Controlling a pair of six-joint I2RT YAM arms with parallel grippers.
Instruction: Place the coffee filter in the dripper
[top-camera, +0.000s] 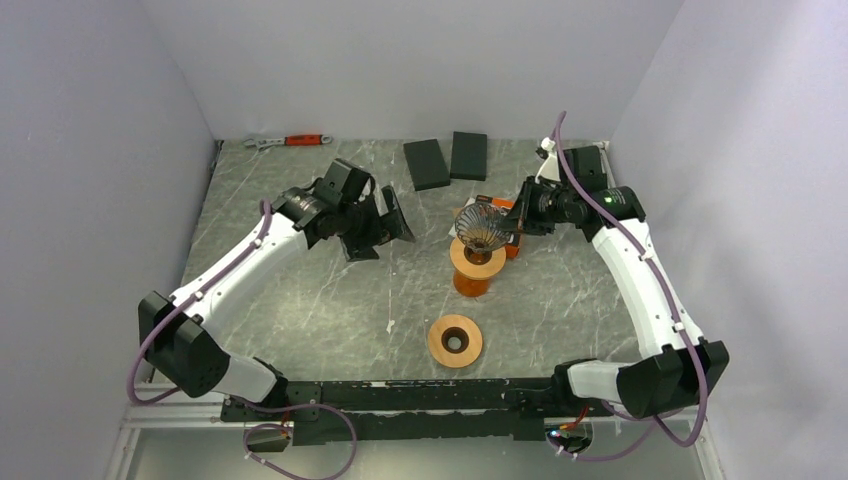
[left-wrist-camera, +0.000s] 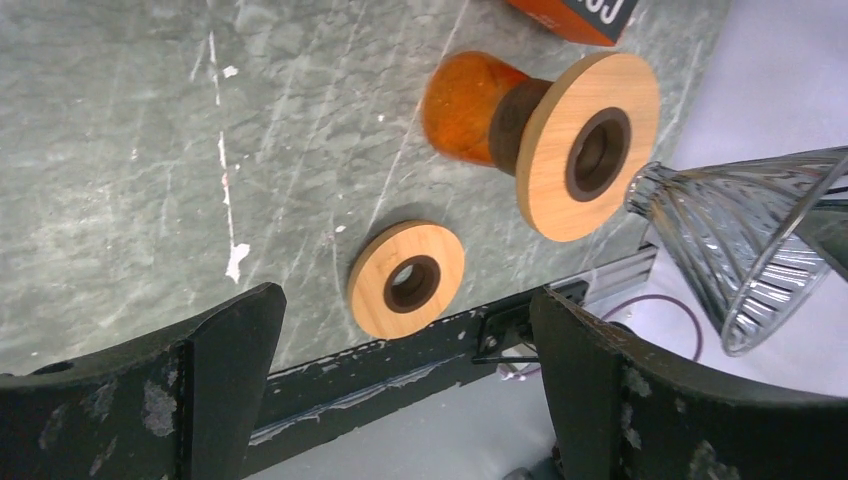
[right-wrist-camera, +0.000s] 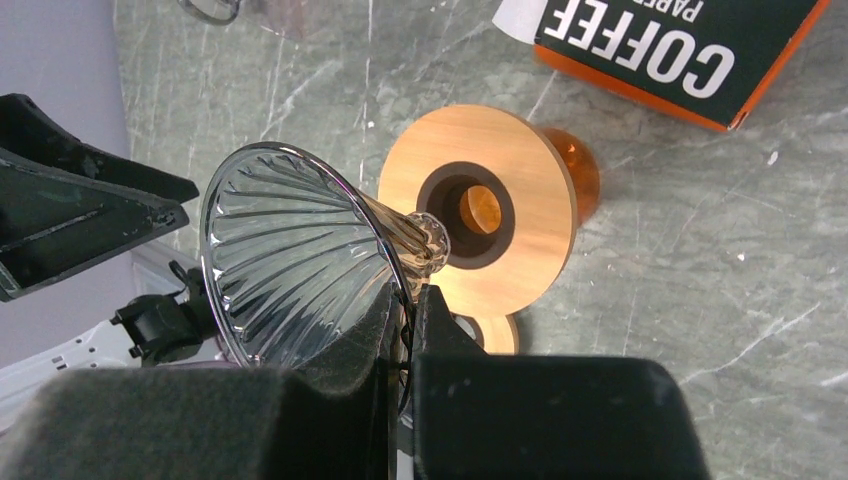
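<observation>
My right gripper (top-camera: 514, 224) (right-wrist-camera: 408, 295) is shut on the rim wall of the ribbed glass dripper (top-camera: 481, 227) (left-wrist-camera: 745, 240) (right-wrist-camera: 290, 270). The dripper hangs tilted, its neck just above the wooden collar of the orange stand (top-camera: 476, 268) (left-wrist-camera: 590, 90) (right-wrist-camera: 530, 190). The left gripper (top-camera: 385, 228) (left-wrist-camera: 405, 300) is open and empty, left of the dripper and apart from it. No coffee filter is in view. An orange and black coffee filter box (top-camera: 497, 203) (left-wrist-camera: 580, 15) (right-wrist-camera: 660, 50) lies just behind the stand.
A loose wooden ring (top-camera: 437, 340) (left-wrist-camera: 375, 290) (right-wrist-camera: 495, 333) lies in front of the stand, near the front rail. Two black blocks (top-camera: 427, 163) (top-camera: 468, 155) lie at the back. A red-handled wrench (top-camera: 290, 141) rests at the back left. Walls close in on three sides.
</observation>
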